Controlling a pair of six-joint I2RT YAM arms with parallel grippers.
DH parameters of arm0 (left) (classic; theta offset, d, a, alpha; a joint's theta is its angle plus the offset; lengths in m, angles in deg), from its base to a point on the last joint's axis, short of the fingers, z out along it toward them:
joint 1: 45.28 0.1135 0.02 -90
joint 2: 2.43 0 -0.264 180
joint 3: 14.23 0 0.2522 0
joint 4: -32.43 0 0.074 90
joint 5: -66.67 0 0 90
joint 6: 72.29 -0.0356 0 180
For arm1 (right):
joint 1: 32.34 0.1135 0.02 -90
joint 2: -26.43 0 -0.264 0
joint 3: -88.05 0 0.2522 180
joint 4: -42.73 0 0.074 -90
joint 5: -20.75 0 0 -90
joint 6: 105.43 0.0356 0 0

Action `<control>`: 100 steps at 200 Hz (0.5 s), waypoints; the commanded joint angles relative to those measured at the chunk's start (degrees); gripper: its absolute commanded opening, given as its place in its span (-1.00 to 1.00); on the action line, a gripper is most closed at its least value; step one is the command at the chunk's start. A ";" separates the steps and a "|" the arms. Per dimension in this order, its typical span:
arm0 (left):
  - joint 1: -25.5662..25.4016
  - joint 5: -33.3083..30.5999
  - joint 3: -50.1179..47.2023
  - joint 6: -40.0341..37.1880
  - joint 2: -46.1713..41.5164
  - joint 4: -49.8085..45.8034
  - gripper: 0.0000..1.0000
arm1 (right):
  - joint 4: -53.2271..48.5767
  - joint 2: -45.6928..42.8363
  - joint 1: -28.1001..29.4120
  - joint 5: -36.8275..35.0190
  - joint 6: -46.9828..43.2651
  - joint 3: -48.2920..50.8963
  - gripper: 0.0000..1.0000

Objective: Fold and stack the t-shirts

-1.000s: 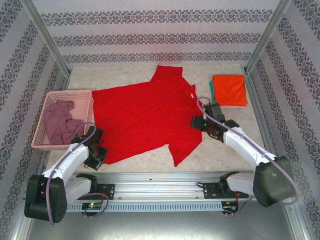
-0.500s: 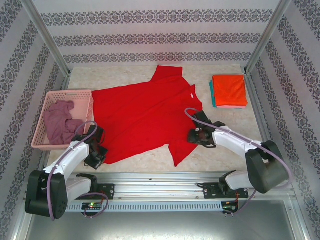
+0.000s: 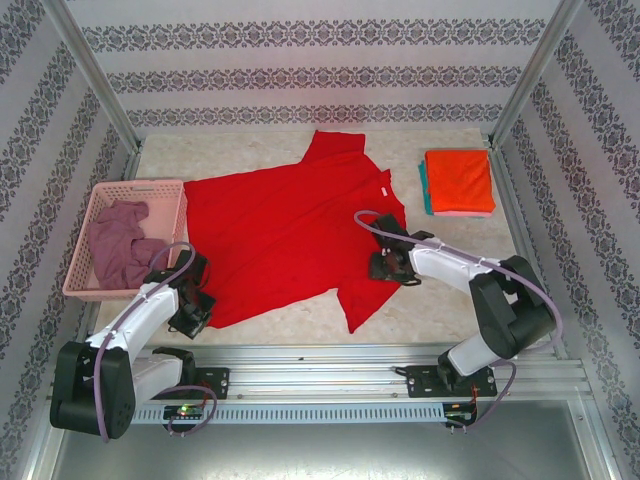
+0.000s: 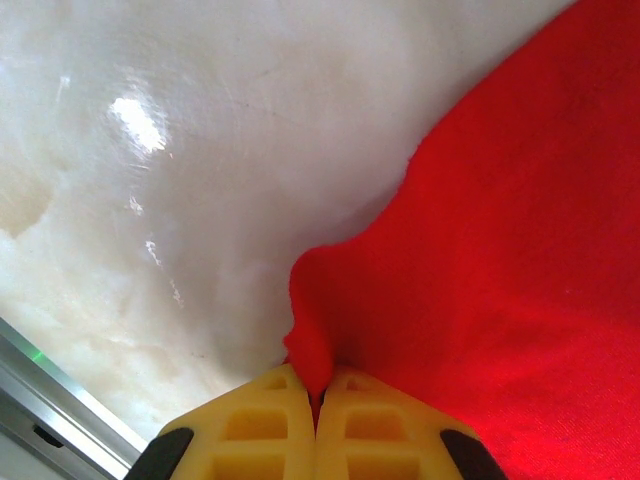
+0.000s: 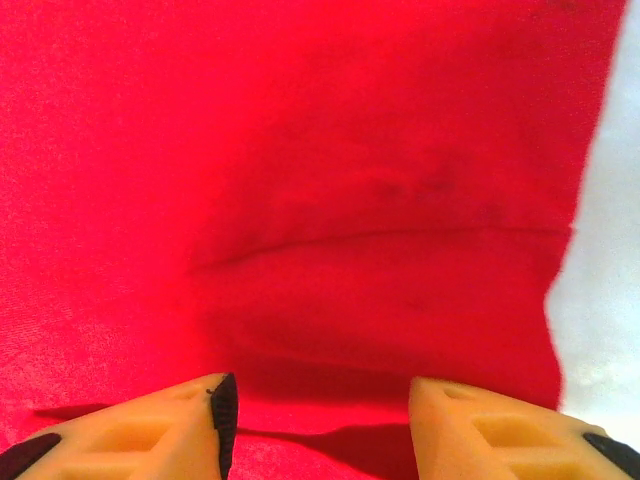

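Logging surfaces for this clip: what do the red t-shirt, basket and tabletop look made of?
Red t-shirt: soft matte knit cloth, it creases and drapes.
Basket: pink plastic, probably, moulded lattice walls.
Tabletop: glossy, marble-patterned, maybe laminate; glints show.

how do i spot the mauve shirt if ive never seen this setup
On the left side of the table sits a pink lattice basket. The mauve shirt lies crumpled inside it, unlike the red shirt spread flat alongside.

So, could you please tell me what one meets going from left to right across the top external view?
Pink basket holding the mauve t-shirt → left gripper → red t-shirt → right gripper → folded orange t-shirt.
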 commanded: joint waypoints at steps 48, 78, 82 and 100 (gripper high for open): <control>0.44 -0.48 -1.95 -1.17 0.93 3.01 -1.00 | -1.20 -5.92 -2.37 5.93 2.58 7.19 -0.15; 0.44 -0.32 -1.52 -1.76 1.74 3.23 -1.00 | -2.37 -8.73 -4.19 8.24 4.19 8.70 -0.22; 0.51 -0.30 -1.51 -1.90 1.75 3.19 -1.00 | -2.81 -8.83 -4.39 8.36 4.36 8.67 -0.26; 0.55 -0.40 -1.42 -2.13 1.65 3.01 -1.00 | -5.17 -10.09 -5.26 7.44 4.76 8.10 -0.40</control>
